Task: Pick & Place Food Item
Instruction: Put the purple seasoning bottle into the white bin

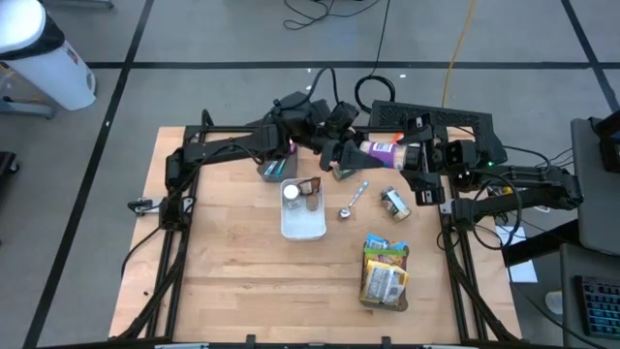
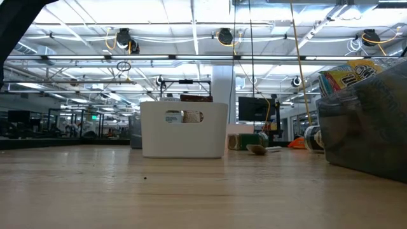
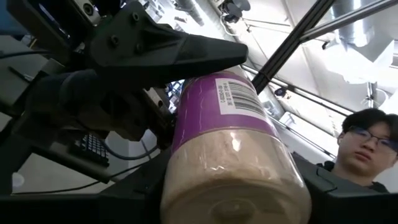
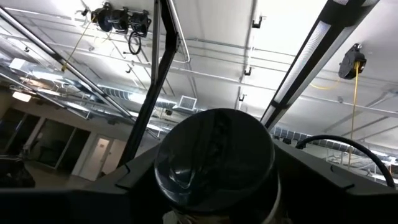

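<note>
A clear jar [image 1: 381, 152] with a purple label and tan contents is up in the air at the table's far side, lying level. Its dark lid [image 4: 214, 155] points to the table's right. My left gripper [image 1: 341, 155] is shut on the jar's base end. My right gripper [image 1: 418, 155] is open, and its fingers [image 3: 186, 46] stand on either side of the lid end. A white bin [image 1: 302, 218] with small items in it rests on the table below. My left gripper pinches the jar's wide base end [image 3: 230, 180] between its two fingers. The fingers come about level from the table's left and lie along the jar's sides. The jar is lifted clear of the table, on its side, lid end away from the gripper.
On the table lie a spoon [image 1: 354, 199], a small can [image 1: 394, 202], a colourful snack pack [image 1: 386, 274] at the near right and a small tub [image 1: 276, 170] by the bin. A person [image 3: 367, 146] shows beyond the table. Bare wood lies at the near left.
</note>
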Robot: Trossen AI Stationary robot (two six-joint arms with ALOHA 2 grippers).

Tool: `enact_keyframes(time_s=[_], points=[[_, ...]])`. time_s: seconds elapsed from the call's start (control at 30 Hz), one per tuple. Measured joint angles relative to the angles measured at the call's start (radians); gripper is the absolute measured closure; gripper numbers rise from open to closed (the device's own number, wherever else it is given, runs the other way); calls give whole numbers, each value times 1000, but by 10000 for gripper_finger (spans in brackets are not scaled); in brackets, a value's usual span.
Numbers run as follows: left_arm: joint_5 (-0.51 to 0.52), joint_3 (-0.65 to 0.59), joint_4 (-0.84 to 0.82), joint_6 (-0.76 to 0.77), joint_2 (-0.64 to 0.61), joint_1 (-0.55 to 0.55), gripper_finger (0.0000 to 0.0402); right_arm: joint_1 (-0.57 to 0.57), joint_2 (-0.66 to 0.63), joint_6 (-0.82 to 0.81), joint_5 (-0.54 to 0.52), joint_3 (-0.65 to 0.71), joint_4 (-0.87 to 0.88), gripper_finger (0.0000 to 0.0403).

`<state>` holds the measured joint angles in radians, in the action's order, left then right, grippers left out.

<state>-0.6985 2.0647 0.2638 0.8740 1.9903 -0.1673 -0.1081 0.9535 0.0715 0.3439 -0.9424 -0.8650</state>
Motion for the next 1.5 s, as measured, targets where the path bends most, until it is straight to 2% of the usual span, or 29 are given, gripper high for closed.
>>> enact_keyframes(time_s=[0.6, 0.73, 0.9, 1.33, 1.5], points=[[-8, 1, -1, -50, 0, 5, 188, -1, 0, -48, 0, 0, 8, 150], [-9, 1, -1, -51, 0, 5, 188, -1, 0, -48, 0, 0, 9, 164], [-9, 1, -3, -48, 0, 5, 188, -2, 1, -48, -2, 0, 10, 200], [15, 3, -31, -40, -3, 3, 187, -2, 0, -101, -6, 1, 2, 201], [14, 5, -28, -38, -4, -6, 183, -2, -6, -105, -15, -38, 73, 201]])
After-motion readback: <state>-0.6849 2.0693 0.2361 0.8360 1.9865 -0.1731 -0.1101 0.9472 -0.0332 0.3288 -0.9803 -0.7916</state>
